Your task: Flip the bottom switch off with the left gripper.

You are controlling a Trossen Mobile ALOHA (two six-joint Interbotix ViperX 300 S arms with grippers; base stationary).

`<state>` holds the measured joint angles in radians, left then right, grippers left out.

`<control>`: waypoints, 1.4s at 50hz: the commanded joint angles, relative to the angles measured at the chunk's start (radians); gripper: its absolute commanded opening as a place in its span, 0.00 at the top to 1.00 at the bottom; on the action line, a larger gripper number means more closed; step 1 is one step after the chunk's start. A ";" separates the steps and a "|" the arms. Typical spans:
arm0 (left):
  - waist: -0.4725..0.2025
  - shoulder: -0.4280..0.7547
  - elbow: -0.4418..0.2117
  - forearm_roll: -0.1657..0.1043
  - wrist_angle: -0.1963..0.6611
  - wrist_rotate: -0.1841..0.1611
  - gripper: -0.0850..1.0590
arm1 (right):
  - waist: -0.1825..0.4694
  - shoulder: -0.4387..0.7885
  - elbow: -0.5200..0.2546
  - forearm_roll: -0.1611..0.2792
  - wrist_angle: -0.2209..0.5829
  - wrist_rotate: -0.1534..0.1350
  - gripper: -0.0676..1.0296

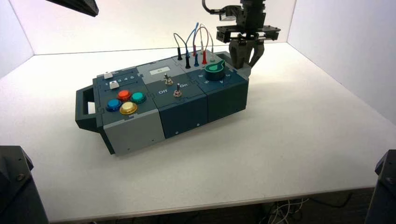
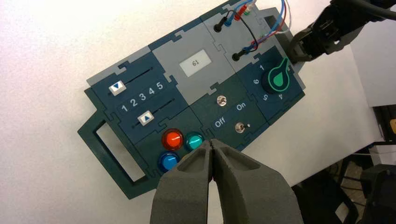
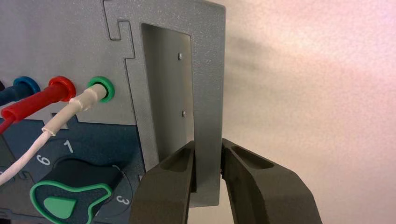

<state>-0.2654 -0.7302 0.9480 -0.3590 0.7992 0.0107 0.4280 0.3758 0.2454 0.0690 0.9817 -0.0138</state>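
Now the left hand (image 2: 211, 141) hangs at the upper left of the high view, fingers pressed together, nothing between them! And the toggle it's after, the bottom switch (image 1: 177, 93), sits near the middle of that view, right by the "On" lettering, the hand well apart from it. Over at the upper right, the right hand (image 3: 208, 143) has its fingers closed around the box's grey end handle (image 3: 208, 93)!
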 commanded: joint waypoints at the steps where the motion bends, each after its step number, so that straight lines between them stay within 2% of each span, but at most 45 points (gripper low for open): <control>1: -0.002 -0.006 -0.012 0.000 -0.005 0.006 0.95 | 0.011 -0.002 -0.015 0.009 -0.029 -0.008 0.81; 5: -0.002 -0.006 -0.011 0.000 -0.003 0.008 0.95 | 0.014 0.044 -0.020 0.009 -0.058 -0.014 0.81; 12: -0.002 -0.011 -0.012 0.000 -0.002 0.006 0.95 | 0.029 0.118 -0.038 0.009 -0.064 -0.015 0.78; 21: -0.002 -0.025 -0.005 0.000 0.000 0.008 0.95 | 0.058 0.147 -0.064 0.008 -0.086 -0.014 0.75; 44: -0.002 -0.028 -0.006 -0.002 0.005 0.005 0.95 | 0.061 0.061 -0.178 -0.006 -0.017 -0.009 0.74; 52: -0.002 -0.028 -0.006 -0.002 0.005 0.005 0.95 | 0.060 0.038 -0.179 -0.006 -0.005 -0.009 0.71; 58: -0.002 -0.028 -0.009 -0.002 0.003 0.006 0.95 | 0.061 0.026 -0.175 -0.006 0.003 -0.008 0.65; 70: -0.002 -0.029 -0.008 -0.002 0.003 0.006 0.95 | 0.060 0.014 -0.153 -0.012 0.003 -0.008 0.65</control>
<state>-0.2654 -0.7578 0.9526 -0.3590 0.8084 0.0138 0.4602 0.4433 0.0997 0.0522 0.9848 -0.0230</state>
